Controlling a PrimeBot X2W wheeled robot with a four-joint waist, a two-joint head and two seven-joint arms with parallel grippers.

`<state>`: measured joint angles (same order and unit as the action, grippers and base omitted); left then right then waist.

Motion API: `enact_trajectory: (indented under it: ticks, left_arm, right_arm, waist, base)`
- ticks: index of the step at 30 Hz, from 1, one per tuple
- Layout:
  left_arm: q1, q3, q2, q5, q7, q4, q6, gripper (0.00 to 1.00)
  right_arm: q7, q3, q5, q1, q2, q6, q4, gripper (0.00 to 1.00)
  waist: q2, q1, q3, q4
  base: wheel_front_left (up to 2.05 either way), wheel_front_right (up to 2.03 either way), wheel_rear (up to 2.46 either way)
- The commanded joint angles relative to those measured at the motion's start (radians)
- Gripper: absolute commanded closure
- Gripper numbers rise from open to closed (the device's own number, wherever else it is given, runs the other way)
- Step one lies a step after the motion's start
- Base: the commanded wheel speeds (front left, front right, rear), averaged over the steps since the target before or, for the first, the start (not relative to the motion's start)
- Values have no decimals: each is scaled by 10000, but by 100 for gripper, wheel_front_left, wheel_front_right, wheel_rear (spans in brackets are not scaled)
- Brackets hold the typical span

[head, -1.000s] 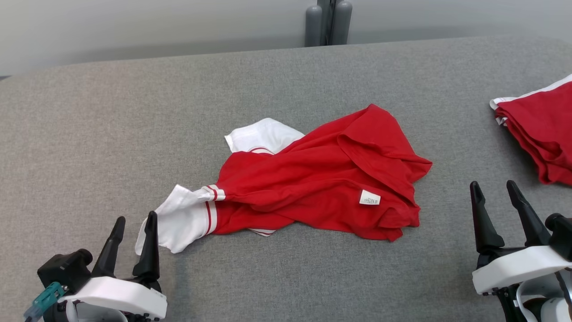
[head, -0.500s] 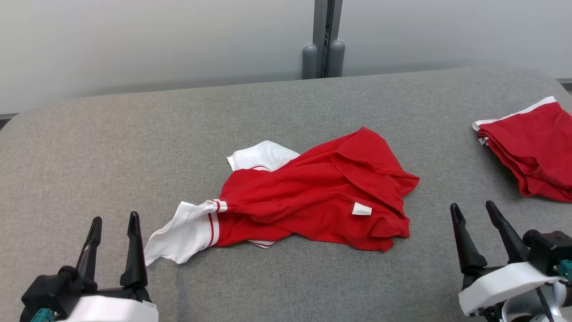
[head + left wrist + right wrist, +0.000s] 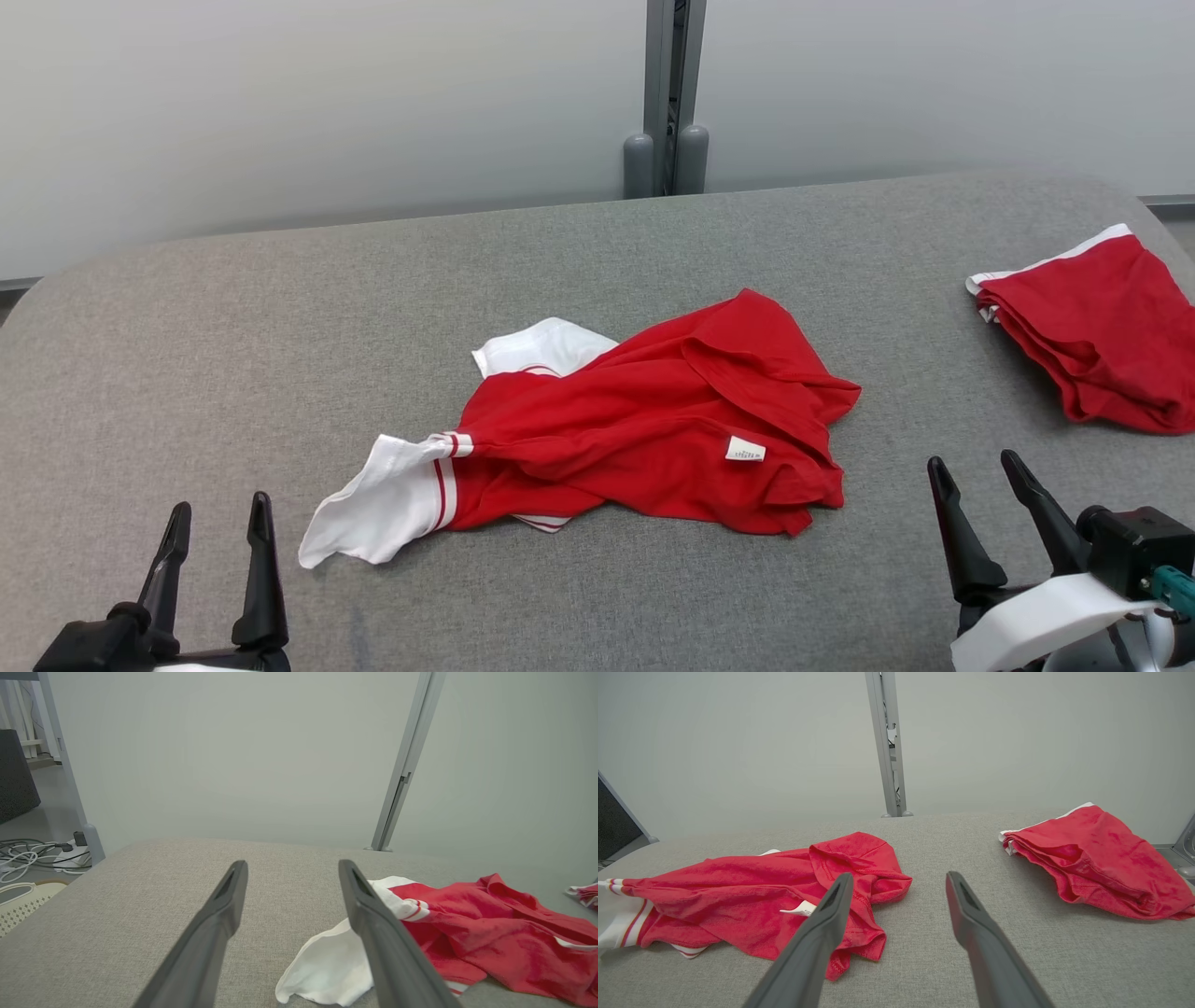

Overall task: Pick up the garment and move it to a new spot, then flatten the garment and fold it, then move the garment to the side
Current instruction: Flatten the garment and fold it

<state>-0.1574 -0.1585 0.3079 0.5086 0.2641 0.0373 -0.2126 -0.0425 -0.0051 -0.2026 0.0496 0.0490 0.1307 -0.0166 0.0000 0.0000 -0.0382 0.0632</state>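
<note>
Surroundings, for your reference: one grey woven-fabric tabletop (image 3: 280,317) with rounded far corners, bearing every cloth item below; pale grey wall panels (image 3: 327,112) behind it, split by a grey metal upright post (image 3: 665,93); a tangle of black and white cables (image 3: 28,854) on the floor past the table's left edge, seen from your left wrist.

Second cloth: one folded red cloth with a white edge (image 3: 1097,341), lying at the table's right side, well apart from the task's piece; bare tabletop separates the two.

Task item: one crumpled red garment with white striped sleeves (image 3: 644,429), lying mid-table, unheld; one white sleeve (image 3: 383,504) trails toward your left side; a small white label (image 3: 745,450) faces up near its right end.

Tools: your left gripper (image 3: 220,504), lower left, fingers spread wide, empty, near the sleeve but apart from it; your right gripper (image 3: 971,461), lower right, fingers spread wide, empty, pointing at the bare tabletop between the two cloths.
</note>
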Motion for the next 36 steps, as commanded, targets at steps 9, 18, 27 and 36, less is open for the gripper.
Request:
enact_trajectory:
  ticks: [9, 18, 27, 36]
  left_arm:
    - [95, -22, 92, 56, -49, -97, 24, 0]
    - [579, -230, 354, 135, -486, -387, 334, 0]
    - [1295, -912, 681, 722, -1837, -2039, 1509, 0]
    - [2103, -1172, 639, 911, -1946, -3456, 2125, 0]
  right_arm:
    - [35, -13, -57, -83, 40, 1, -23, 0]
    - [26, -2, -57, -221, 40, 1, -63, 0]
    - [162, 73, -165, -463, 42, 1, 59, 0]
    - [295, 43, -199, -650, 42, 1, 250, 0]
  waist:
    - [0, 0, -86, -44]
    - [0, 0, -321, -121]
    - [0, 0, -945, 31]
    - [0, 0, -1308, 205]
  base:
    - [0, 0, 0]
    - [0, 0, 0]
    - [0, 0, 0]
    - [0, 0, 0]
